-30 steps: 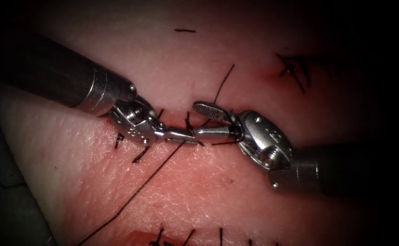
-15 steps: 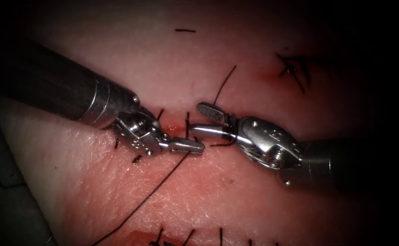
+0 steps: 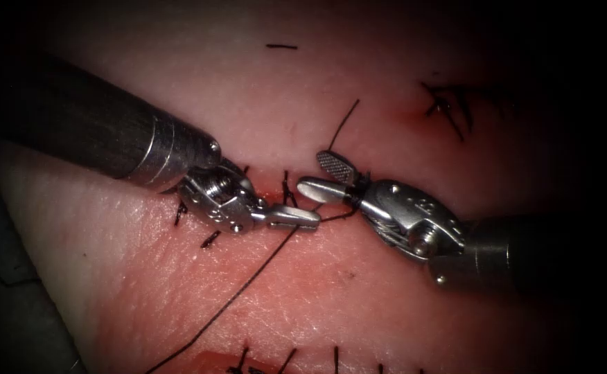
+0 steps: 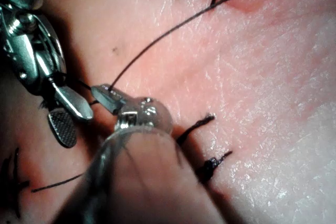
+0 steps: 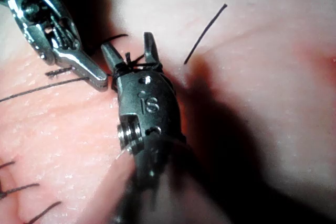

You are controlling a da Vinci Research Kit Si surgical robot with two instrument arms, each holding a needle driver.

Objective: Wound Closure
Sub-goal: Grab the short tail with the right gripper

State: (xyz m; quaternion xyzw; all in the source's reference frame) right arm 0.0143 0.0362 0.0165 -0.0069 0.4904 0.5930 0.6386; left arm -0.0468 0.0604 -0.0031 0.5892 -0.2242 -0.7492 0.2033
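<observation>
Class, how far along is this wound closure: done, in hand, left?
Done: short black stitches cross the cut in the pink tissue. In hand: the left steel tool, shut, grips the long black thread; a loop wraps the open right steel tool, which clamps nothing. Left: that loop looks untightened.

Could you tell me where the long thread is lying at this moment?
In the endoscope view the long thread runs from the left tool's shut jaws near the cut down and leftward across the tissue; the right tool sits just right, jaws open.
</observation>
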